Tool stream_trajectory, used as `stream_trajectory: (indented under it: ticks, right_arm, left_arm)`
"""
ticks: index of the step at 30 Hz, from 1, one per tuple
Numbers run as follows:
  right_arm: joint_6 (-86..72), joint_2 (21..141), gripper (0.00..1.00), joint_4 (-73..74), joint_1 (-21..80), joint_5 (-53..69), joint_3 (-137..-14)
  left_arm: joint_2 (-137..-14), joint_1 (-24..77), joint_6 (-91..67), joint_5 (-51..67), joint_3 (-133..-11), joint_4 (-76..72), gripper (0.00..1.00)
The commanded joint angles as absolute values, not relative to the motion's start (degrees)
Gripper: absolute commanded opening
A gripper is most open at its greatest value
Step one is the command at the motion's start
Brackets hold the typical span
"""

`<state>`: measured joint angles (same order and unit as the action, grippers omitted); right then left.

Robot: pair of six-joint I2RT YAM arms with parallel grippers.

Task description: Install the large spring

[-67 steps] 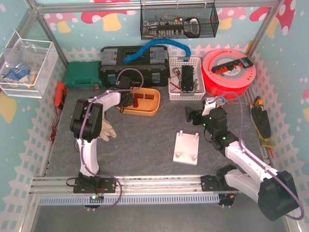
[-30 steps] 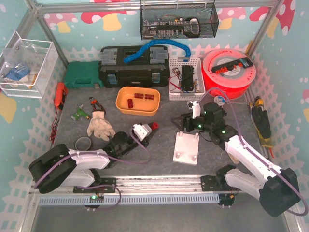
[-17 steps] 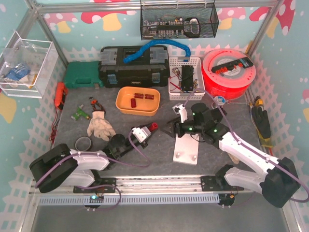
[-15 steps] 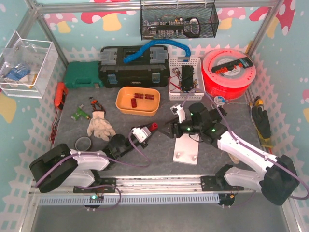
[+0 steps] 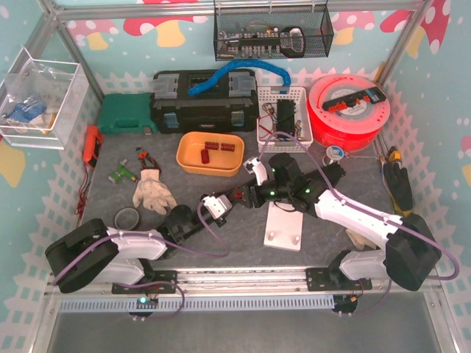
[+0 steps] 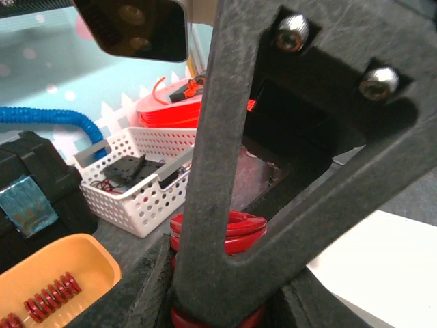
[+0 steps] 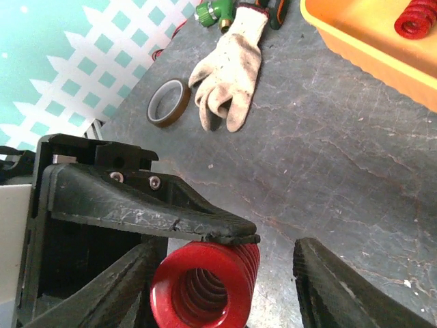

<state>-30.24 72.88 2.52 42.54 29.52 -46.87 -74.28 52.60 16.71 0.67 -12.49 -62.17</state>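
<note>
Coils of the large spring [image 7: 205,280] show end-on in the right wrist view, clamped in the left gripper [image 5: 223,201], while the jaws of the right gripper [image 7: 225,266] stand apart on either side of it. The top view gives only a speck of red there, above the middle of the bench [image 5: 103,184], just left of the white plate [image 5: 285,226]. Bare mat lies leftward as far as a glove [image 7: 229,65] and a tape ring [image 7: 164,120] near the left edge.

The left arm [image 5: 136,239] and right arm [image 5: 353,213] are glossy white tubular links between bulky black joint housings [image 5: 408,257]. A thin purple cable [image 5: 284,134] trails along each. Small green lights [image 5: 273,193] dot the right wrist. A white camera block [image 5: 215,204] caps the left wrist. The grainy matte-black plastic fingers [image 6: 225,137] are fixed with 2 silver socket-head screws [image 6: 293,31].
</note>
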Motion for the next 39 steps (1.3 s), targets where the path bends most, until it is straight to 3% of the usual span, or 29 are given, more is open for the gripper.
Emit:
stream_trajectory:
  ticks: [1,3,6,11,14,18,26,32,39]
  right_arm:
    - [-29.3,74.0,0.54,2.6,43.5,29.2,-48.6]
    - [-29.1,73.8,0.48,2.9,43.5,28.3,-48.3]
    - [-29.2,73.3,0.30,3.0,43.5,27.5,-48.0]
    - [-30.1,70.8,0.01,1.9,43.5,24.4,-46.8]
    - [-30.3,68.4,0.00,1.9,43.5,21.0,-45.8]
    - [-31.9,63.9,0.00,2.9,43.4,12.1,-43.4]
    - [-38.9,55.1,0.00,18.7,43.2,-11.7,-43.1]
    - [-46.3,55.5,0.00,34.1,43.0,-20.6,-46.2]
    - [-50.8,55.8,0.00,40.9,41.7,-22.4,-45.1]
  left_arm:
    - [-73.7,53.0,17.4,0.5,-13.4,-63.9,0.05]
    - [-73.7,53.0,17.4,0.4,-13.5,-63.8,0.06]
    - [-73.8,53.0,17.2,-0.4,-13.6,-63.8,0.13]
    - [-73.7,53.0,16.1,-1.8,-13.8,-63.5,0.48]
    - [-73.6,53.0,15.7,-3.5,-14.5,-61.8,0.70]
    - [-73.5,53.0,15.2,-5.8,-15.3,-60.1,0.80]
    - [-73.2,52.9,14.0,-10.8,-16.3,-57.6,0.84]
    - [-73.0,52.6,12.3,-13.6,-16.7,-57.2,0.85]
    - [-72.1,52.3,11.5,-16.5,-16.6,-56.7,0.92]
